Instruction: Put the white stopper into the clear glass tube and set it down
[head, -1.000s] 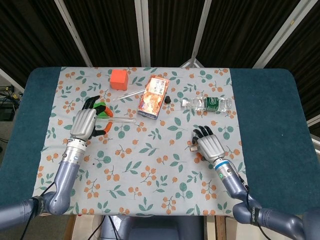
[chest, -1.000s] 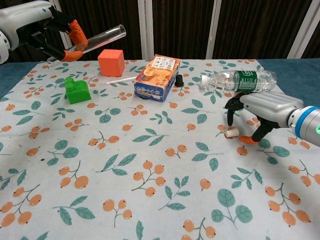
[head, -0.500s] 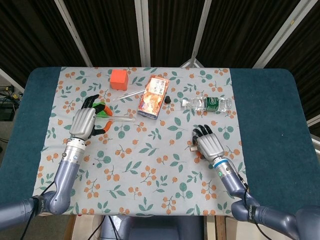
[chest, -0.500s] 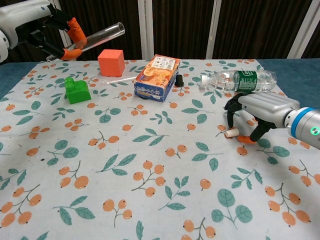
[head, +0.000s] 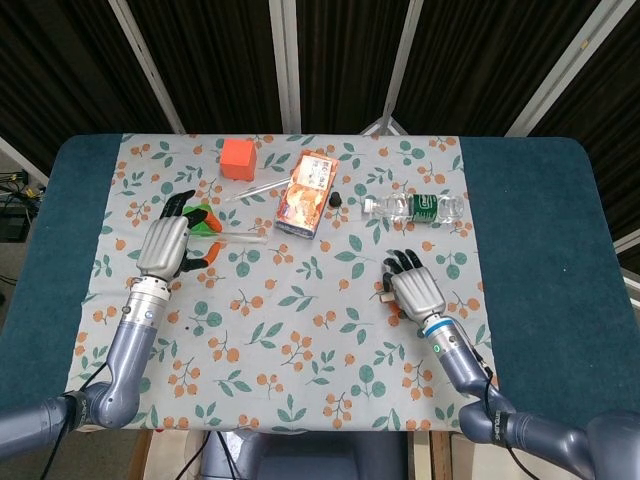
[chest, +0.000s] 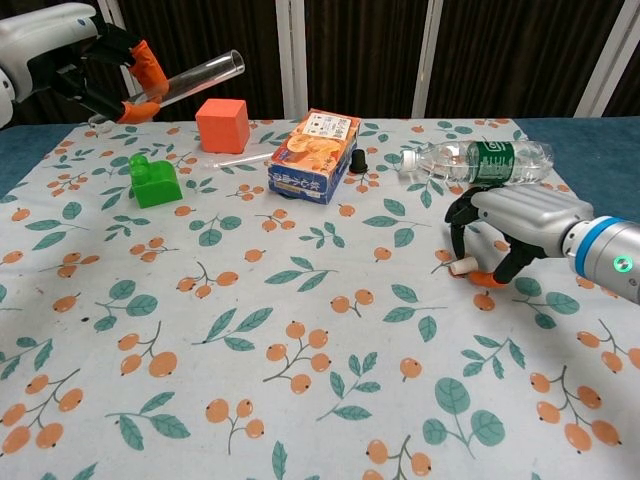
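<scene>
With the left hand (chest: 100, 70) gripping the clear glass tube (chest: 190, 78) aloft, the right hand (chest: 505, 225), fingers arched and holding nothing, needed a clean pinch on the white stopper (chest: 461, 267) just beneath it.

Left hand (chest: 95, 70) raised, gripping — right hand (chest: 510, 225) arched low.

Left hand (head: 166, 246) around glass tube (head: 243, 239)

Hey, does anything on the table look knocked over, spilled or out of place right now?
The water bottle lies on its side behind the right hand, and the juice carton lies flat too. Nothing looks spilled or damaged.
</scene>
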